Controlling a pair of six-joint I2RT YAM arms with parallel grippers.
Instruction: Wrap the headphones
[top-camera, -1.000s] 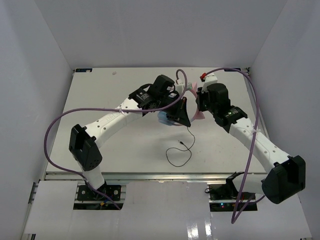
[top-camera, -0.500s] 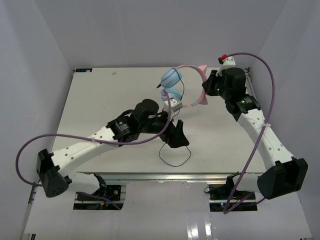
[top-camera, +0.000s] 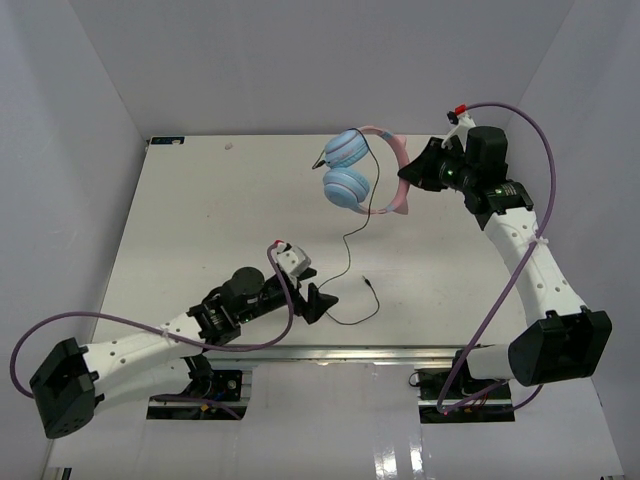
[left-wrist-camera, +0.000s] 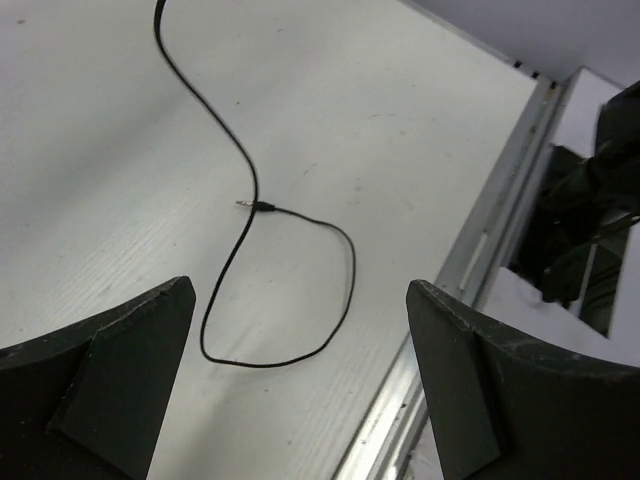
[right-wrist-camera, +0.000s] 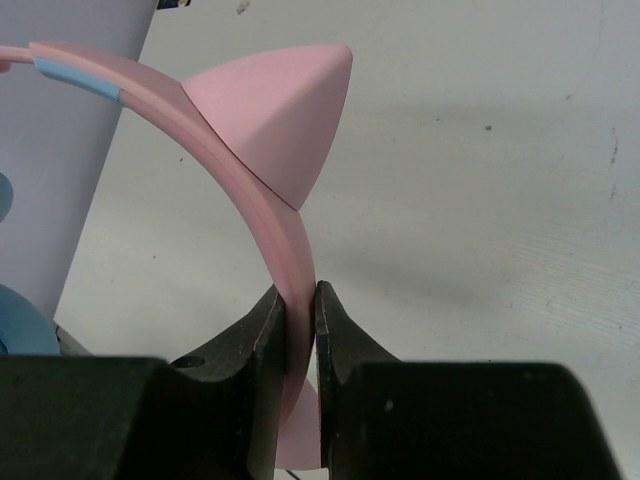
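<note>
Your right gripper (right-wrist-camera: 298, 305) is clamped on the pink headband (right-wrist-camera: 262, 190) of the headphones (top-camera: 350, 180). Its two fingers squeeze the band from both sides just below one of the small pink ears (right-wrist-camera: 275, 110), and the right wrist view shows no gap between pad and band. You are holding the headphones up off the table (top-camera: 200, 220), over its far right part. In the overhead view the band arcs away to the left of the gripper, and the upper ear cup (top-camera: 346, 150) sits right above the lower ear cup (top-camera: 345, 187), both light blue. The thin black cord (top-camera: 347, 240) hangs from the cups down to the table and runs toward the near edge. There it curls into a loose loop, and the plug (left-wrist-camera: 262, 206) lies flat at the cord's free end, with a clear gap to the rest of the cord. Your left gripper (left-wrist-camera: 300, 290) has its fingers spread wide with nothing between them. It sits low over the table close to the near edge, pointed at the loop, which lies just ahead of the fingertips in the left wrist view and just to the gripper's right in the overhead view. The purple cables (top-camera: 120, 325) trail from both arms, well apart from the black cord.
</note>
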